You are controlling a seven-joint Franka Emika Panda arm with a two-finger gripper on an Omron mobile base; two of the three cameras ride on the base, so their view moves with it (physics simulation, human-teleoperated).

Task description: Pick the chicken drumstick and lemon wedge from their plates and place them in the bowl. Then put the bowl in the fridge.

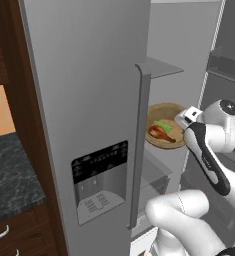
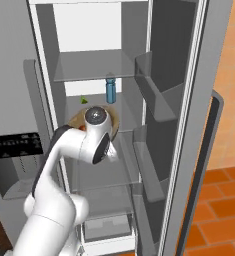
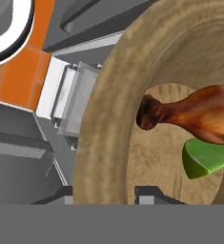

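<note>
Rendered flat and evenly bright, without glare; lit softly inside the fridge (image 2: 114, 60), faintly shaded under shelves; slightly soft, blocky edges throughout.

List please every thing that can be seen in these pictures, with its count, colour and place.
fridge: one, grey steel, left door shut with a black dispenser panel, right door open.
glass shelves: several, pale grey, inside the open compartment.
door bins: several, dark grey, on the inside of the open door.
bowl: one, brown wood, inside the fridge at middle height.
chicken drumstick: one, reddish brown, in the bowl.
lemon wedge: one, green, in the bowl beside the drumstick.
bottle: one, blue, upright on a shelf behind the bowl.
counter: one, dark speckled, left of the fridge.
floor: orange tiles.
arm: one, white, reaching into the fridge.
hand: one, dark fingertips shut on the bowl's wall.
</note>
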